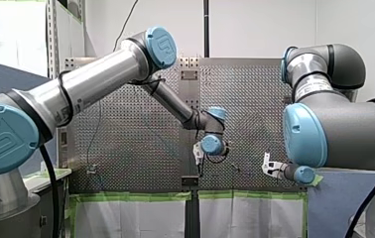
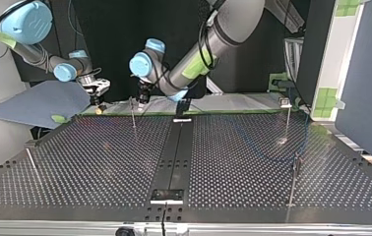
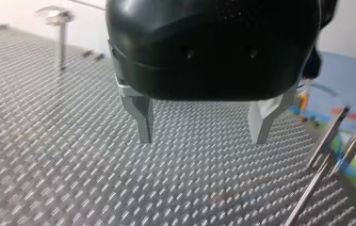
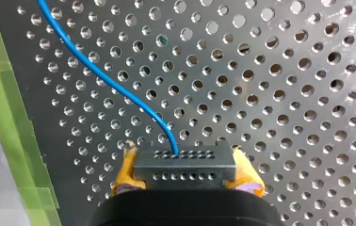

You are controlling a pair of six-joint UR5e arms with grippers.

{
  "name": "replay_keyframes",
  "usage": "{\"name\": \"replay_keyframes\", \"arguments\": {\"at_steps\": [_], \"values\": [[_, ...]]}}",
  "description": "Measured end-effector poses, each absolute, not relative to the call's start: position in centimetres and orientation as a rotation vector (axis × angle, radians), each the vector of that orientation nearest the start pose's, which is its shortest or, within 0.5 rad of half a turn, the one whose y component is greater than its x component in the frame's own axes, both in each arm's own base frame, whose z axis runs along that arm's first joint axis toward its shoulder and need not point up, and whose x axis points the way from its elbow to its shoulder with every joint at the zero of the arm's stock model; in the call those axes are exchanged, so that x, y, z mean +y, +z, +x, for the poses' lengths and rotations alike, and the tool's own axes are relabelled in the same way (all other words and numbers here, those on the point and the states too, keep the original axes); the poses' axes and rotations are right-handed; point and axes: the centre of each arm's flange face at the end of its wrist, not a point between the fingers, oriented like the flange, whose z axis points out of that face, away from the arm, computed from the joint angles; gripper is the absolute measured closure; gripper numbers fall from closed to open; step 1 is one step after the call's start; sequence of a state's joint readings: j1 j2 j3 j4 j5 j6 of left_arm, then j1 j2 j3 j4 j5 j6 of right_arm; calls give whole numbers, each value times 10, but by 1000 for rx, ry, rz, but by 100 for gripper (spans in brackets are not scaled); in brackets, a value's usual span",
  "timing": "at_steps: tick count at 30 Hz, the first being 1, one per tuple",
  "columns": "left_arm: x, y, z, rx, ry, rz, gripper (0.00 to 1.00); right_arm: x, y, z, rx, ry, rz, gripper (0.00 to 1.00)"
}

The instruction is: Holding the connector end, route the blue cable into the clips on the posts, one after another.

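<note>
Right gripper (image 4: pixel 185 160) — yellow pads clamped on connector (image 4: pixel 184 175), low over table (image 4: pixel 284 94) near its taped edge. Blue cable (image 4: pixel 105 77) curves away from connector across table. Left gripper (image 3: pixel 202 136) — metal fingers apart, empty, above table, post (image 3: pixel 324 157) just beside.

Top view: table (image 2: pixel 100 162) carries four posts. Far post (image 2: pixel 133 114) stands left of the centre strip (image 2: pixel 174 152), left-edge post (image 2: pixel 30 158) by the left side, far-right post (image 2: pixel 287 120) at the back right, near-right post (image 2: pixel 294 179) in front of it. My left gripper (image 2: pixel 141 100) hangs just right of the far post, fingers apart. My right gripper (image 2: pixel 97 104) is further left, over the far edge. Connector (image 4: pixel 184 165) sits between its fingers, with the cable (image 4: pixel 105 80) running out ahead over the table.
</note>
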State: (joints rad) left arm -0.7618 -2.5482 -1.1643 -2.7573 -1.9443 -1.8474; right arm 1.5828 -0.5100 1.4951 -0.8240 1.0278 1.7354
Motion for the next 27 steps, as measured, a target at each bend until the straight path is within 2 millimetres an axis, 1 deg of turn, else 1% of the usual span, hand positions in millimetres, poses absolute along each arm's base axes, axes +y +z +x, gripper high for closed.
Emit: {"name": "replay_keyframes", "arguments": {"at_steps": [5,9,19,27], "values": [[-561,91,498,1756,-418,106,0,-653,-69,195,1657,-2285,-2284,100],[-546,104,501,1749,-411,90,0,-653,-69,196,1647,-2285,-2283,100],[-528,139,482,1716,-406,92,0,-652,-69,197,1642,-2283,-2282,100],[-513,162,464,1707,-363,126,0,-652,-69,197,1640,-2284,-2283,100]]}}
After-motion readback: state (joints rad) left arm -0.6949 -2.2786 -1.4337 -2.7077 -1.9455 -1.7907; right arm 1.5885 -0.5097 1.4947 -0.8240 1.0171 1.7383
